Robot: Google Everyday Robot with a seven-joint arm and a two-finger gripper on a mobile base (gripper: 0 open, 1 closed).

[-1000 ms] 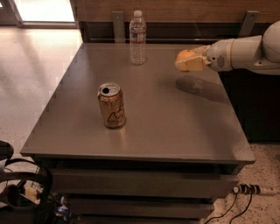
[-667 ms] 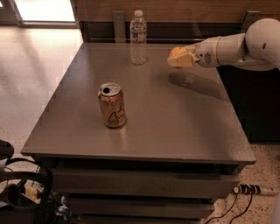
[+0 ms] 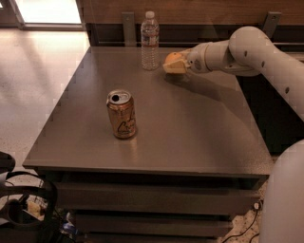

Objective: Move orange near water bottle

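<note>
Orange point(image 3: 171, 58) pinched in the end effector point(image 3: 175, 64), lifted a little over the desk point(image 3: 199, 137) and not resting on it, with a dark shadow on the desk top just under it. Only the upper, rounded part of the fruit in sight, the lower part covered by a pale piece of the end effector. Position: over the far part of the desk, somewhat right of the middle of the far edge.

Just beside it, to the left, the water bottle point(image 3: 150, 42): upright, clear, with white cap and pale label band, standing close to the far edge of the desk. A narrow gap between bottle and orange, no touching.

Behind the end effector, the white arm point(image 3: 237, 50), reaching in from the right side above the right edge of the desk, with a thick rounded joint, then sloping down toward the near right corner. One more large white rounded shape point(image 3: 285, 199) at the lower right of the view.

Nearer to the front, well apart from orange and bottle, a gold drink can point(image 3: 121, 114): upright, opened on top, left of the middle of the desk, closer to the near edge than to the far one.

Desk itself grey and flat, with lower levels under the near edge. Behind the far edge, a wood panel point(image 3: 199, 9). Left of the desk, pale shiny floor point(image 3: 33, 85). By the near left corner, low down, dark cables point(image 3: 23, 213) and some gear, hard to tell exactly what.
</note>
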